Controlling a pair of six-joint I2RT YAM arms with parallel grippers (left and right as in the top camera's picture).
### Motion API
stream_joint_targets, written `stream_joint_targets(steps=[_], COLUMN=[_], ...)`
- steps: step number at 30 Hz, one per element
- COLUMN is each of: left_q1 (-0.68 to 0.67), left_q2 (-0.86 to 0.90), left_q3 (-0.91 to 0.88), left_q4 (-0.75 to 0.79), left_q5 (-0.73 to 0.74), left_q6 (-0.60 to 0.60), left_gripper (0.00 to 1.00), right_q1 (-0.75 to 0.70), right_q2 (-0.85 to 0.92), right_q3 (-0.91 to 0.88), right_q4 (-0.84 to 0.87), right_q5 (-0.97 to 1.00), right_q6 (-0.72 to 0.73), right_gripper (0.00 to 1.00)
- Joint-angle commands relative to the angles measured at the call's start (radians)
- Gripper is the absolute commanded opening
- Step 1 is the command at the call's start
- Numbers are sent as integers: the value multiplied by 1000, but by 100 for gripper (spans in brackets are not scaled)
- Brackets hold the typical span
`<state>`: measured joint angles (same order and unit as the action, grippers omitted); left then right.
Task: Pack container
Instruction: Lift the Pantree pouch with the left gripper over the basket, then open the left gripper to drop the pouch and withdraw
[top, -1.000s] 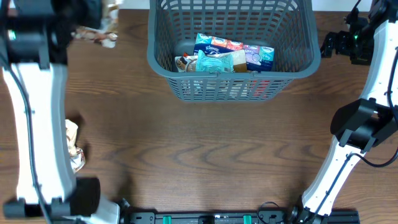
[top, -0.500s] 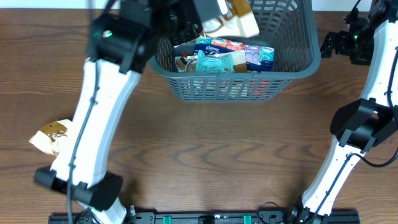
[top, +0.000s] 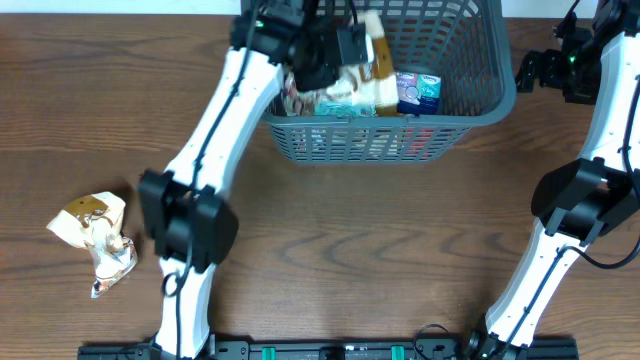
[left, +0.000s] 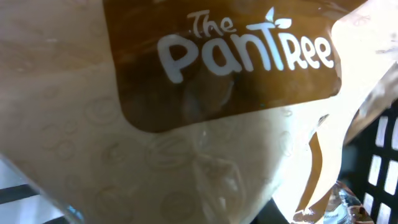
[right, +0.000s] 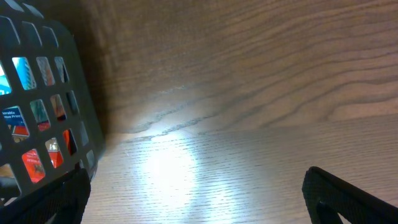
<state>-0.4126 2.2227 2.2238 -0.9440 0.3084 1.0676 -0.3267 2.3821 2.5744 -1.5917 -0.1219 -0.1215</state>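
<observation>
Container (top: 470, 112) at the middle of the bench's (top: 350, 240) far edge, left end effector (top: 348, 48) inside it against a beige Pantree packet (left: 186, 143), grip impossible to tell, right end effector (right: 196, 190) fingers apart near the far-right corner.

"The PanTree" is printed in white on the brown panel of the cream snack packet (left: 205, 155).

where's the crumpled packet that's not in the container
Overhead view: the crumpled packet lies on the table at the robot's left, beside the left arm, well short of the container.
</observation>
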Motion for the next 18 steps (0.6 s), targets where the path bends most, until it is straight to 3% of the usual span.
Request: stream_joint_targets(steps=[1, 5, 6, 7, 8, 9, 13, 18], left_q1=[3, 9, 10, 10, 10, 11, 11, 11], left_q2=[39, 62, 63, 62, 56, 52, -10, -161], left_q3=[1, 1, 1, 1, 1, 1, 2, 23], left_q4=[-29, -46, -46, -43, -42, -42, -28, -9], left_q5=[12, 12, 13, 12, 12, 12, -7, -144], left_q6=[9, 0, -14, -28, -38, -39, -116, -248], left_gripper=[6, 16, 25, 42, 87, 98, 99, 99], right_q1=[18, 17, 17, 16, 15, 14, 12, 14], right_q2=[0, 0, 0, 0, 0, 0, 0, 0], right_q3=[-5, -5, -5, -5, -5, -5, -5, -5], right_q4=[2, 2, 1, 0, -1, -2, -2, -2], right_q5=[-1, -2, -2, -1, -1, -2, -1, -2], right_q6=[-19, -26, -26, -26, -27, -27, -34, -34], right_gripper=[99, 99, 99, 99, 99, 99, 99, 99])
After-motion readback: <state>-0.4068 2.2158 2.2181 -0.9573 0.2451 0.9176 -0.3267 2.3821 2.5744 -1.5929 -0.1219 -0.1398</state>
